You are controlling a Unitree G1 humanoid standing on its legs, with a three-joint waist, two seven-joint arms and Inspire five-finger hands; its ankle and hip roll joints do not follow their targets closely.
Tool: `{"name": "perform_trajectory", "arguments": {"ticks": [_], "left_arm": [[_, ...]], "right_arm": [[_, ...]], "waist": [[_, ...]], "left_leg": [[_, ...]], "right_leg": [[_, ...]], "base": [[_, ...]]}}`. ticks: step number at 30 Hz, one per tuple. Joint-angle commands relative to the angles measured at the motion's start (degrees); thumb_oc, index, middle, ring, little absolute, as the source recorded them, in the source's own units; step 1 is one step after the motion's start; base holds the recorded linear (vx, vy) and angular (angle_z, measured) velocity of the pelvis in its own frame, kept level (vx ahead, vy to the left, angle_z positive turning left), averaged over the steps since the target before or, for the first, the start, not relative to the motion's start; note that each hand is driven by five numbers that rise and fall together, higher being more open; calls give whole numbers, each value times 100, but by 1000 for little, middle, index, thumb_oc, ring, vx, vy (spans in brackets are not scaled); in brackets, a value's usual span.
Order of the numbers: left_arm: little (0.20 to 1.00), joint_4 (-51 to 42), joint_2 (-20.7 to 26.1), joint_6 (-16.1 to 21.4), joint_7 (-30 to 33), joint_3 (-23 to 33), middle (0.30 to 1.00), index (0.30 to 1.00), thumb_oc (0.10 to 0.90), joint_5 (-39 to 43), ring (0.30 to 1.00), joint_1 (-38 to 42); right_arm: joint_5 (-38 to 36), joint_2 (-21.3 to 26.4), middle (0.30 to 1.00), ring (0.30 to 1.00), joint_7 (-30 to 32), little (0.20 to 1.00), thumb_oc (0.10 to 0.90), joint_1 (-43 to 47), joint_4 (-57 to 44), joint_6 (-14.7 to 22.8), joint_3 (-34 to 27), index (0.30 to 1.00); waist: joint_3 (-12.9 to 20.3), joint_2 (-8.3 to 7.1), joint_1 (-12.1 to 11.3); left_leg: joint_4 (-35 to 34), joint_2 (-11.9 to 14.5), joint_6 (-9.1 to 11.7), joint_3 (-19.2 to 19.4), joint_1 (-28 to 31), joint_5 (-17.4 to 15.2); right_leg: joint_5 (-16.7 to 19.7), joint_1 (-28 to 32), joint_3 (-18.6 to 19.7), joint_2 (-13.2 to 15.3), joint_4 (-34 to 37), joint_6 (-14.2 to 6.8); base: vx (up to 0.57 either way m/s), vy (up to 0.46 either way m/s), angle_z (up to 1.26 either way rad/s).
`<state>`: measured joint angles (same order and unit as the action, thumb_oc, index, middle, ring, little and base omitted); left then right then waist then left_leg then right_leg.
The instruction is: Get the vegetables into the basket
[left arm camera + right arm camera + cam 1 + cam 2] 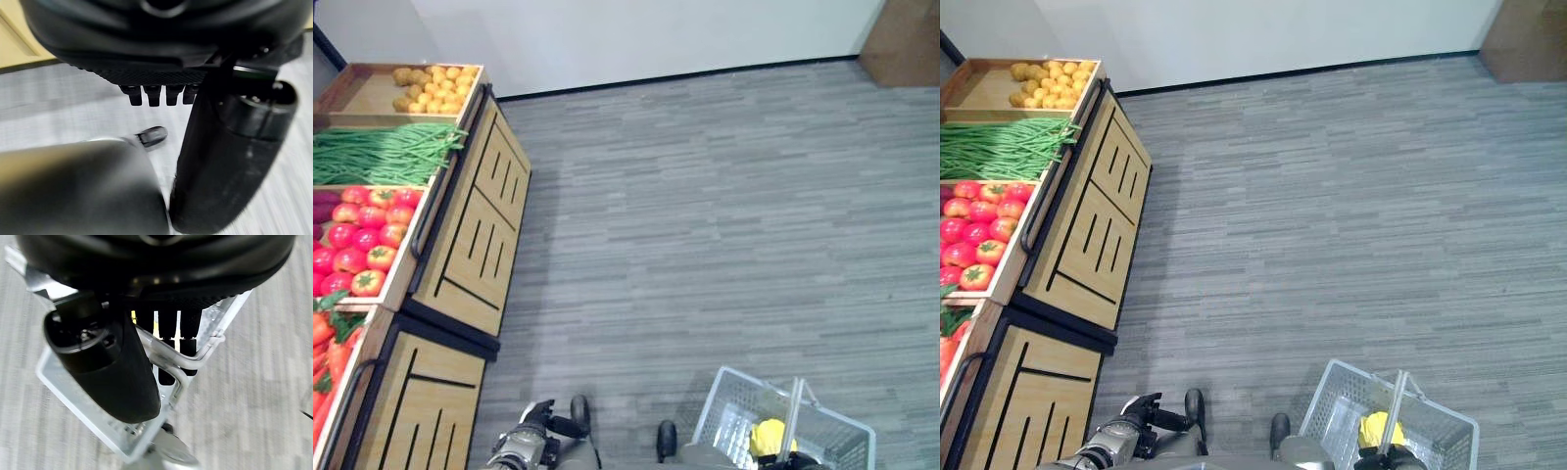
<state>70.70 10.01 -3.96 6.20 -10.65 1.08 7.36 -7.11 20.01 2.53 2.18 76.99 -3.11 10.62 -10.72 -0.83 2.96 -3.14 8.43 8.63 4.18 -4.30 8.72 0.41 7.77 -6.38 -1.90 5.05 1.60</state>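
Note:
A light grey plastic basket (pixel 732 399) hangs low at my right side, with a yellow vegetable (pixel 769 434) lying in it. My right hand (pixel 156 264) is shut on the basket's metal handle (pixel 182 363), fingers curled round the bar. At my left stands a wooden produce stand (pixel 475 245) with crates of green beans (pixel 382 152), tomatoes (pixel 362 240) and carrots (pixel 325 343). My left hand (pixel 536 419) hangs low beside the stand's lower cabinet, open and holding nothing, well short of the crates.
A crate of small yellow produce (pixel 431 88) sits at the stand's far end. Something purple (pixel 325 206) lies beside the tomatoes. Grey plank floor (pixel 724 225) runs to a white wall, and a brown box (pixel 901 39) stands in the far right corner.

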Motion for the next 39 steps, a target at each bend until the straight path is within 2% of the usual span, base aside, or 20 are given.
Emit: {"name": "perform_trajectory", "arguments": {"ticks": [1, 4, 8, 19, 23, 24, 25, 26, 27, 30, 31, 33, 35, 39], "left_arm": [[1000, 477, 81, -129, 100, -279, 1000, 1000, 900, -183, 1000, -266], [1000, 513, 138, -114, 116, -235, 1000, 1000, 900, -210, 1000, -296], [1000, 525, 182, -117, 82, -264, 1000, 1000, 900, -305, 1000, -315], [1000, 505, 189, -90, 81, -255, 1000, 1000, 900, -318, 1000, -354], [1000, 456, 285, -88, 78, -244, 1000, 1000, 900, -321, 1000, -300], [1000, 456, 285, -88, 78, -244, 1000, 1000, 900, -321, 1000, -300], [1000, 428, 323, -97, 61, -265, 1000, 1000, 900, -321, 1000, -241], [1000, 422, 350, -100, 54, -296, 1000, 1000, 900, -337, 1000, -197], [1000, 422, 351, -99, 54, -295, 1000, 1000, 900, -337, 1000, -195], [1000, 424, 379, -94, 39, -307, 1000, 1000, 900, -347, 1000, -164], [1000, 442, 400, -75, 47, -338, 1000, 1000, 900, -374, 1000, -121], [1000, 430, 411, -84, 21, -356, 1000, 1000, 900, -385, 1000, -126], [1000, 477, 385, -82, 12, -351, 1000, 1000, 900, -424, 1000, -146], [1000, 517, 344, -73, 49, -300, 1000, 1000, 900, -387, 1000, -196]], "right_arm": [[91, 123, 300, 300, 47, 300, 400, -328, 31, -49, -56, 300], [67, 51, 300, 300, 66, 300, 400, -338, 72, -49, -79, 300], [68, -35, 300, 300, 59, 300, 400, -304, 59, -70, -55, 300], [195, -71, 300, 300, 30, 300, 400, -258, 82, -81, -7, 300], [234, -64, 300, 300, 34, 300, 400, -187, 72, -94, 3, 300], [234, -64, 300, 300, 34, 300, 400, -187, 72, -94, 3, 300], [250, -65, 300, 300, 26, 300, 400, -145, 54, -94, 34, 300], [218, -105, 300, 300, 31, 300, 400, -126, 33, -81, 44, 300], [218, -105, 300, 300, 31, 300, 400, -125, 33, -81, 43, 300], [171, -145, 300, 300, 31, 300, 400, -141, 48, -80, 57, 300], [150, -146, 300, 300, 19, 300, 400, -145, 67, -64, 63, 300], [113, -167, 300, 300, 6, 300, 400, -167, 75, -75, 73, 300], [125, -188, 300, 300, 19, 300, 400, -206, 90, -75, 100, 300], [178, -180, 300, 300, 11, 300, 400, -187, 52, -55, 137, 300]], "waist": [[144, 69, 59], [235, 68, 53], [318, 34, 39], [387, -19, -31], [264, -32, -69], [266, -32, -71], [117, -17, -54], [11, -18, 8], [10, -20, 8], [11, -54, 93], [-35, -102, 189], [-55, -127, 217], [14, -158, 191], [109, -147, 103]], "left_leg": [[-33, -298, -219, 215, 453, -178], [-133, -427, -324, 284, 716, -311], [-186, -563, -431, 355, 858, -488], [-186, -737, -565, 439, 878, -697], [-186, -765, -676, 514, 841, -736], [-186, -766, -676, 516, 839, -736], [-186, -763, -725, 561, 823, -739], [-186, -749, -719, 543, 874, -753], [-186, -750, -719, 543, 874, -754], [-186, -783, -660, 436, 949, -818], [-186, -833, -638, 352, 946, -798], [-186, -817, -630, 274, 962, -831], [-186, -832, -637, 281, 937, -855], [-186, -831, -623, 273, 882, -837]], "right_leg": [[-186, -618, 497, 442, -750, -660], [-255, -581, 610, 445, -833, -663], [-182, -478, 713, 557, -661, -792], [-50, -502, 844, 728, -569, -996], [-59, -928, 886, 707, -1354, -1117], [-61, -933, 888, 707, -1358, -1117], [161, -1351, 805, 785, -2116, -1251], [411, -1641, 882, 802, -2496, -1326], [406, -1645, 882, 802, -2505, -1326], [437, -1730, 986, 764, -1902, -1186], [540, -1944, 1236, 643, -1467, -1130], [527, -1797, 1330, 623, -1268, -1156], [491, -1582, 1247, 680, -884, -1141], [525, -1331, 1192, 708, -551, -1105]], "base": [[104, 92, -76], [104, 95, -25], [80, 98, 21], [22, 63, -5], [-33, 71, -10], [-105, 98, -16], [-81, 113, -16], [-81, 113, -21], [15, 53, -17], [99, -7, 16], [85, -37, 16], [47, -29, 42], [38, -18, 83], [48, -54, 10]]}}
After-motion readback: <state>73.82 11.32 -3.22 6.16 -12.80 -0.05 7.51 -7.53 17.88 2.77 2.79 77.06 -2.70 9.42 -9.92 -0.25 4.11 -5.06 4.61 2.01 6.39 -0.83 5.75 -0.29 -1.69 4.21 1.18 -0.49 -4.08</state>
